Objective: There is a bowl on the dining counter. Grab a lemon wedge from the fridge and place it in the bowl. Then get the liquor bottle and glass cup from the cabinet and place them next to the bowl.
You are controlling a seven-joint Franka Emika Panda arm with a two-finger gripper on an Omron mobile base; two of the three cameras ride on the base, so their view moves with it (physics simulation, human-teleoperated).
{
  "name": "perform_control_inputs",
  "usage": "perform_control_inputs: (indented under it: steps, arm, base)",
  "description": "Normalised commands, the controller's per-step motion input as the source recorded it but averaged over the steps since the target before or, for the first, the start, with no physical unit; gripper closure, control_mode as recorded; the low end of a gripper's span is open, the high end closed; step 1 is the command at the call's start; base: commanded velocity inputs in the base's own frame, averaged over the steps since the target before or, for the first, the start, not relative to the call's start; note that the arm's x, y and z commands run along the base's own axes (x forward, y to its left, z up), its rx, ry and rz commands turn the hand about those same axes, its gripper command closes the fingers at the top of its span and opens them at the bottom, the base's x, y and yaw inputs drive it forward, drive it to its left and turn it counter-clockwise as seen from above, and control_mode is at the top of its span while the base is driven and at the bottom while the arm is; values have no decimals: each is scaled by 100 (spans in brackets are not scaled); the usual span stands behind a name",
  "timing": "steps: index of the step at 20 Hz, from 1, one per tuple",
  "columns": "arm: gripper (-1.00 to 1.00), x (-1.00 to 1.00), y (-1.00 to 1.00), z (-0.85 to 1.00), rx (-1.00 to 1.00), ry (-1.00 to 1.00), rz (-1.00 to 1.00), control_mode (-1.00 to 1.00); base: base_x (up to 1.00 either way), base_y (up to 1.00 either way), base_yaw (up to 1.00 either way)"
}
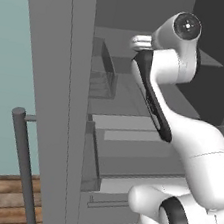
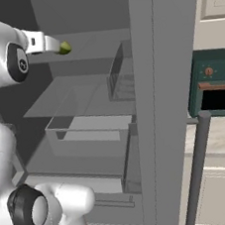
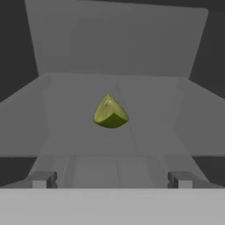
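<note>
One small yellow-green lemon wedge (image 3: 110,113) sits dead ahead of my wide-open two-finger gripper (image 3: 111,179) — misjudge the approach and I'll nudge it deeper into the grey fridge (image 2: 170,77).

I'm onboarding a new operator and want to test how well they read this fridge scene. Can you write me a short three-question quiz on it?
1. True or false: the gripper is closed on the lemon wedge.
2. Multiple choice: the wedge rests on A) a shelf inside the fridge, B) a lower drawer, C) the floor.
3. In the right base view, which appliance stands to the right of the open fridge door?

Key
1. False: the fingers stand wide apart, short of the wedge.
2. A.
3. A dark green oven.
</note>
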Motion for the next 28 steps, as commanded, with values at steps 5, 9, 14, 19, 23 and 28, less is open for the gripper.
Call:
perform_control_inputs:
  steps: [5,9,14,19,23,28]
  arm:
    - [-100,49,-22,0,3,5,3,-100]
    - [-100,45,-12,0,1,5,4,-100]
    - [-100,32,0,3,0,2,4,-100]
    - [-100,19,0,0,0,0,5,-100]
    - [-100,15,0,0,0,0,3,-100]
    - [-100,13,0,-2,0,0,0,-100]
  base:
    - [0,0,0]
    - [0,0,0]
    - [0,0,0]
    - [0,0,0]
    - [0,0,0]
    - [0,0,0]
